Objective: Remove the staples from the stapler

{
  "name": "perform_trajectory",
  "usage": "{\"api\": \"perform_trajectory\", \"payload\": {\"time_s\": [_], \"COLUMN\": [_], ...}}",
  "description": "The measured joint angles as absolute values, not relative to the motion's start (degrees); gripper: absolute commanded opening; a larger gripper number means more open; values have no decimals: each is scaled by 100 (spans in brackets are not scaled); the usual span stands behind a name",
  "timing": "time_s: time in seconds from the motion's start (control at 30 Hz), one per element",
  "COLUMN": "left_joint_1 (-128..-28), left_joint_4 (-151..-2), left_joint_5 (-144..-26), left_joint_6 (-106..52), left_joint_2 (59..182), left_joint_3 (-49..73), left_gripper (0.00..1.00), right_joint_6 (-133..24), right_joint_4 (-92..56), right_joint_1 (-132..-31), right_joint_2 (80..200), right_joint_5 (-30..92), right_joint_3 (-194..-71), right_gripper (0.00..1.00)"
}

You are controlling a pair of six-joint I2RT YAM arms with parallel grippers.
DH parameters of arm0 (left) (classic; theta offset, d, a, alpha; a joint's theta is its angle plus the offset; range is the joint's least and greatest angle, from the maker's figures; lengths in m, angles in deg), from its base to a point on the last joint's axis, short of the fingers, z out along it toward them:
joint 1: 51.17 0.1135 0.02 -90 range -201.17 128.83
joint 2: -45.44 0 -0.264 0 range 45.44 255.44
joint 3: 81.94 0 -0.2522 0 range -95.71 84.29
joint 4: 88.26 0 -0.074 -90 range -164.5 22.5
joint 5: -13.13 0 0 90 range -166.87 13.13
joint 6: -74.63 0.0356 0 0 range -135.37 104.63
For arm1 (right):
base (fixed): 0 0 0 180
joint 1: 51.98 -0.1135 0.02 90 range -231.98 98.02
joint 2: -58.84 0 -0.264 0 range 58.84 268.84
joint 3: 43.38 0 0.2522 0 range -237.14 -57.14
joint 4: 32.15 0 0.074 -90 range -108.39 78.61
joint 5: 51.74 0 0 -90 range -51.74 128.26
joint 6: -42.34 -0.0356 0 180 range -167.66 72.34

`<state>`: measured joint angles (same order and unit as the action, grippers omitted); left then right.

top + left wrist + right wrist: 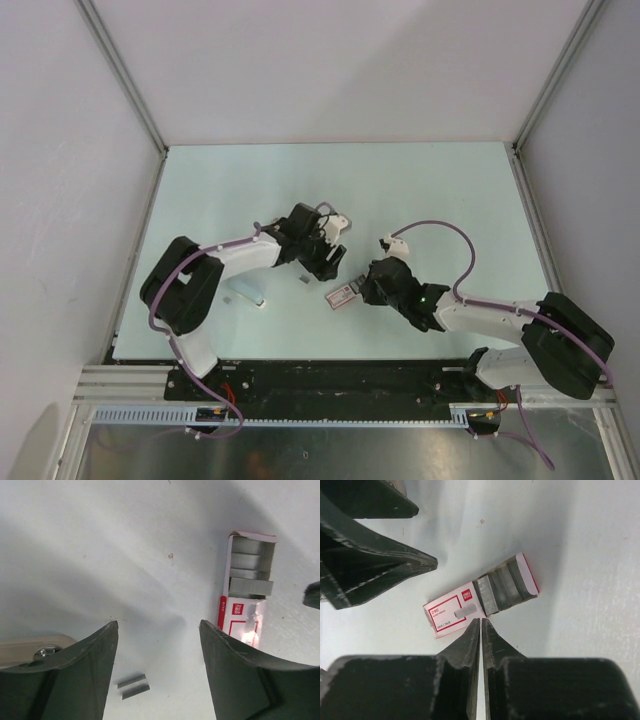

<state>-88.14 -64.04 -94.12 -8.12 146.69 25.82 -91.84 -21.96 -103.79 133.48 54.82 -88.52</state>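
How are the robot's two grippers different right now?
The left gripper has its fingers wide apart; the right gripper has them nearly together, with only a thin slit. The left gripper hangs over two loose staple strips; the right gripper points at the staple box. Both are black, and neither visibly holds anything.

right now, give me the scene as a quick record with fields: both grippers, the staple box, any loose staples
left gripper: open, nothing between its fingers, over the table
right gripper: fingers almost together, tips at the edge of the staple box, nothing seen held
staple box: lying flat on the table between the two grippers, tray slid out, rows of staples showing
short strip: lies on top of the box, just past the right fingertips
loose staples: two short pieces on the table, below the left gripper
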Motion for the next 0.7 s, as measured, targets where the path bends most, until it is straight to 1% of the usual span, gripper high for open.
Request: {"api": "perform_trajectory", "payload": {"time_s": [0.13, 0.3, 0.7], "left_joint_1": [-8701, -8591, -8428], "left_joint_4": [-6236, -6149, -6020], "left_joint_5": [-9561, -9683, -9723], "left_joint_6": [-891, -935, -937], "left_joint_2": [14499, 14354, 14335], "left_joint_3": [2477, 2387, 2383], "left_gripper": [72, 72, 72], "right_joint_6": [-9132, -9094, -9090], "right_joint_4": [-2380, -2647, -2863], "right_joint_1": [-10250, -10149, -10121], "right_joint_2": [13424, 13765, 14099], "right_joint_5": [5412, 5318, 5231], "right_joint_3": [-8852, -8852, -8852], "right_gripper": [3, 2, 0]}}
